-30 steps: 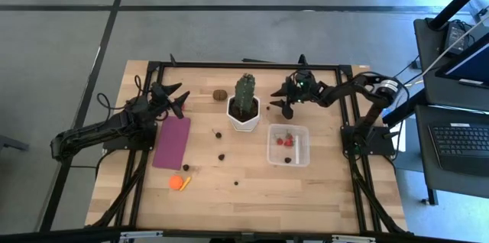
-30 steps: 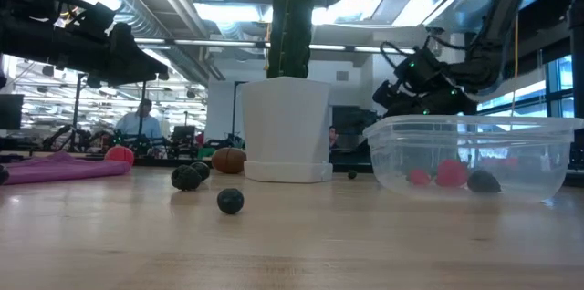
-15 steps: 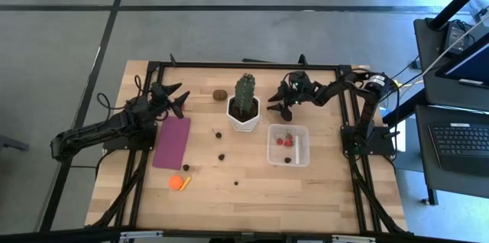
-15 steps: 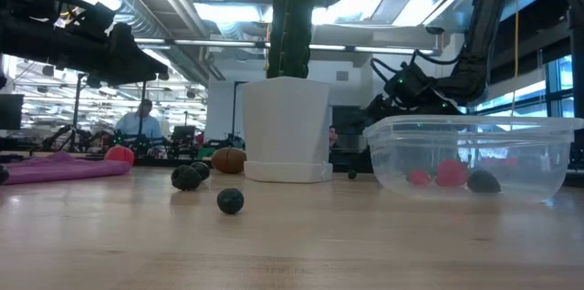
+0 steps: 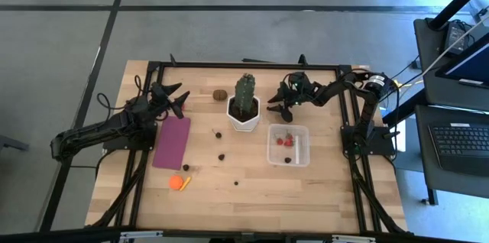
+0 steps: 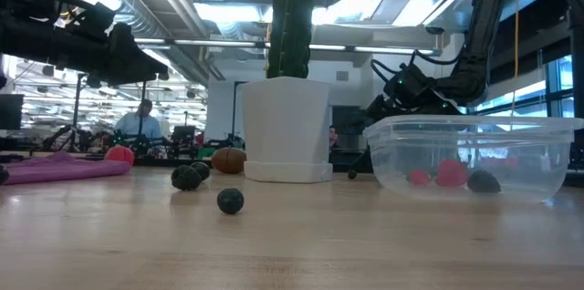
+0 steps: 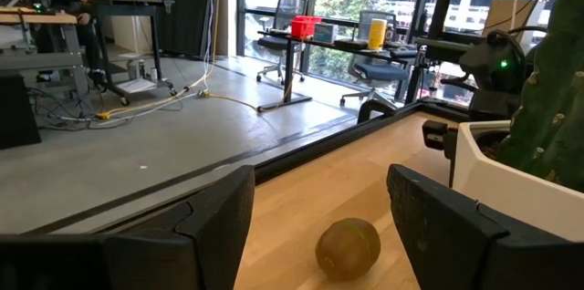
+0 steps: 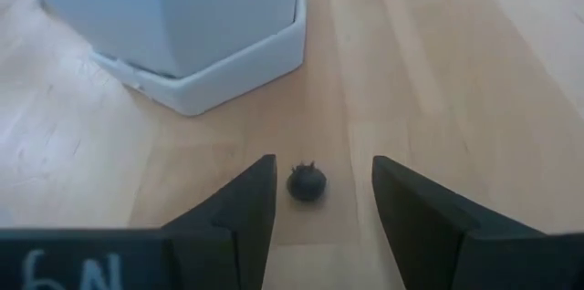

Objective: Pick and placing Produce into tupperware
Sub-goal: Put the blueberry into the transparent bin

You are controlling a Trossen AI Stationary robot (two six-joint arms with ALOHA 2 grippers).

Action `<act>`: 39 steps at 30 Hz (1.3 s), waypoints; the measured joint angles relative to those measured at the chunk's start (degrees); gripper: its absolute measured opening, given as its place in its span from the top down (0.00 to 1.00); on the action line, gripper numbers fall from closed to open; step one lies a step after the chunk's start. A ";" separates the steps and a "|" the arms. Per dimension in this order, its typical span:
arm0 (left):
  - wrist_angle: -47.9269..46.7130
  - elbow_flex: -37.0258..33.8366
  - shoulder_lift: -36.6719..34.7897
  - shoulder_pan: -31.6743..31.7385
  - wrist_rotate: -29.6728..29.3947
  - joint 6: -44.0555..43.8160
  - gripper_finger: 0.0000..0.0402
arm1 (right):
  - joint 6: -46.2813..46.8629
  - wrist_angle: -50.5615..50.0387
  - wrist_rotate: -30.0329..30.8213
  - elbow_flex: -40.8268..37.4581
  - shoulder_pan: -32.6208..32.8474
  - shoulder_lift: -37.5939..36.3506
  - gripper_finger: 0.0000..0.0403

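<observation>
Right, high view: wood-slat table (image 5: 252, 197) in a black frame. Clear squarish box (image 5: 288, 144) with rounded corners sits right of centre, three red bits and a dark one inside. White hex pot (image 5: 244, 114) with a ribbed green cactus (image 5: 244, 89) is just left of the box, apart from it. Flat purple mat (image 5: 172, 141) lies left, an orange piece (image 5: 177, 183) near it, a brown oval (image 5: 220, 95) far-left of the pot, dark berries scattered mid-table. Left gripper (image 5: 180, 101) hovers over the mat's far end. Right gripper (image 5: 278, 107) is low between pot and box's far side; the berry under it is too small to see here.

Low view: box wall is glossy and see-through, showing red pieces (image 6: 438, 174) and a dark one. Bumpy black berries (image 6: 187, 177) and a smooth round one (image 6: 230, 201) lie nearer. Cactus top is cut off. A person sits far back.

Left wrist: fingers (image 7: 219, 212) parted, holding nothing; fuzzy brown oval ahead between them.

Right wrist: fingers (image 8: 246, 203) spread, empty, straddling a spiky dark berry (image 8: 307, 183) without touching it, beside the pot's base.
</observation>
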 joint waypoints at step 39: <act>0.02 0.00 -0.02 0.01 -0.01 0.00 0.39 | -1.98 -1.81 7.10 0.07 2.15 -0.11 0.87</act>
